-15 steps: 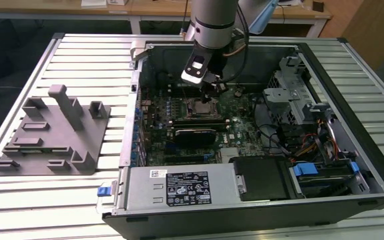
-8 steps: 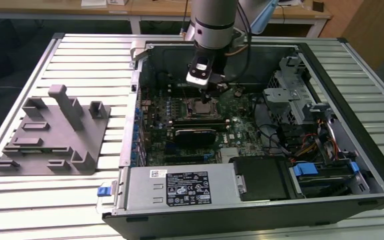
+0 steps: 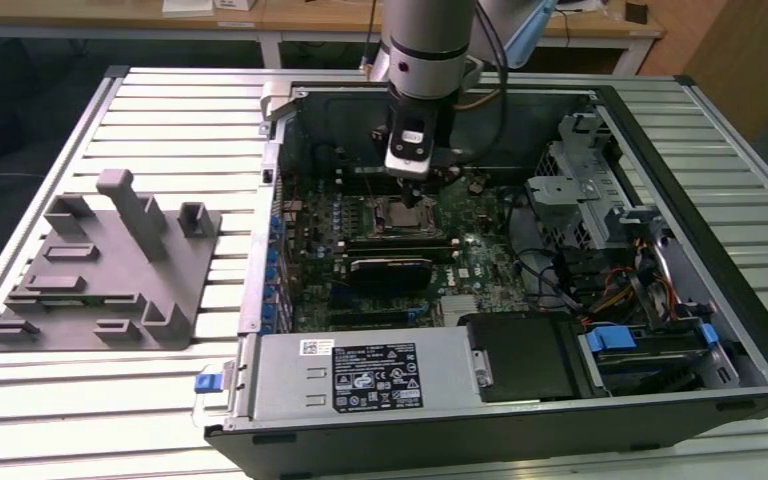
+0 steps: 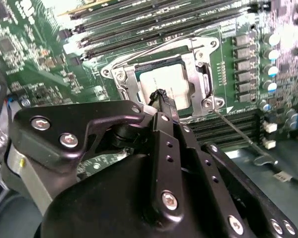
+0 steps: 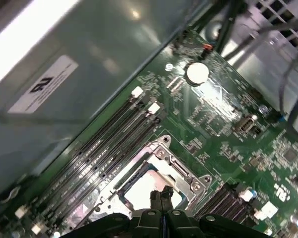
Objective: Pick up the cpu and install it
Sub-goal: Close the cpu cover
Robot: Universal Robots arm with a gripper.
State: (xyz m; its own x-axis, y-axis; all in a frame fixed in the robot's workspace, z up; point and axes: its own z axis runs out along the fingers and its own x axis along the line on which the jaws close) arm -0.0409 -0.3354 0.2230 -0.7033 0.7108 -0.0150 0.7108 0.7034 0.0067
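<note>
1. Gripper (image 3: 411, 200) hangs inside the open computer case (image 3: 711, 235), straight over the socket frame (image 3: 398, 215). In the exterior view the claw itself is too small to judge.
2. In both wrist views the fingertips (image 4: 161, 95) are pressed together, with nothing seen pinched between them. They sit at the cpu (image 4: 179, 82), which lies flat inside the metal socket frame (image 4: 196, 59). I cannot tell whether they touch it.
3. The first wrist view shows the same claw (image 5: 161, 194) over the bright cpu (image 5: 139, 191). It adds 1 coin cell (image 5: 197, 73) further along the board and 1 white sticker (image 5: 42, 84) on the case wall.
4. The second wrist view adds 1 thin lever rod (image 4: 238, 133), which runs off from a corner of the socket frame.
5. The exterior view adds the slatted table (image 3: 157, 110), 1 grey fixture (image 3: 104, 270) on the exterior view's left, well apart from the case, and 1 labelled metal box (image 3: 357, 375) at the case's near edge.
6. Edges: the frame rims the cpu on all sides. Memory slots (image 5: 104, 148) run just beside the frame, and the case wall rises beyond them.
7. Room: the space over the socket is open. A drive cage (image 3: 584, 190) and cables crowd the exterior view's right.
8. Count: 1 arm, 1 gripper, 1 cpu, 1 socket frame.
</note>
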